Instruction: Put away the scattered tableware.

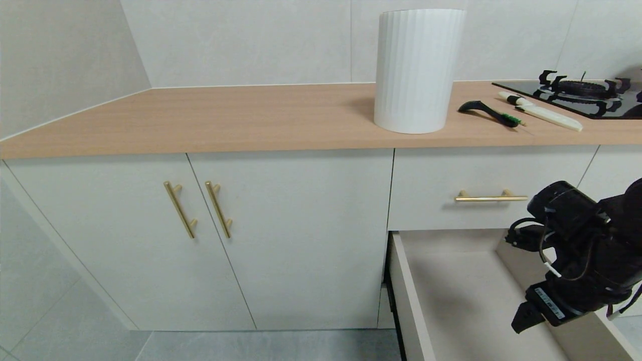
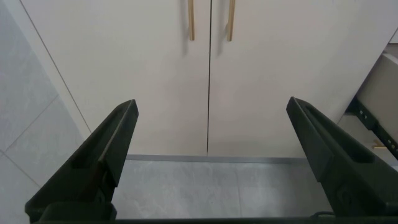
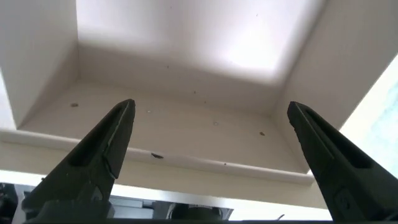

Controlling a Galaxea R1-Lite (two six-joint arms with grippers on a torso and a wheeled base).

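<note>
Over the open drawer (image 1: 407, 301), low on our right side, the right fingers (image 3: 93, 165) hang spread wide with nothing between them, pointing into the bare drawer bottom. The left fingers (image 2: 106, 155) are likewise spread and empty, held low before the cupboard doors (image 1: 281, 235) with floor tiles beneath.

The tableware lies up on the desk (image 1: 225, 115): a black spoon (image 1: 489, 113) with a green part at its handle end and, just beside it, a white knife (image 1: 544, 115). Both lie between the tall white ribbed canister (image 1: 419, 70) and the stove (image 1: 577, 90). We see nothing stowed yet, so we judge the step in hand to be fetching the first piece, and the right arm is the nearer one.

To do it well, we should:
- lift the right arm straight up out of the drawer before swinging in, so it clears the closed upper drawer's brass handle (image 1: 490, 198) and the desk edge;
- take the spoon first, coming from above with the fingers set across its handle near the middle, so it hangs level;
- bring the fingers right down to the surface before closing, since both pieces lie flat and thin;
- approach from the canister side carefully, because a sideways nudge could push the spoon into the knife.
</note>
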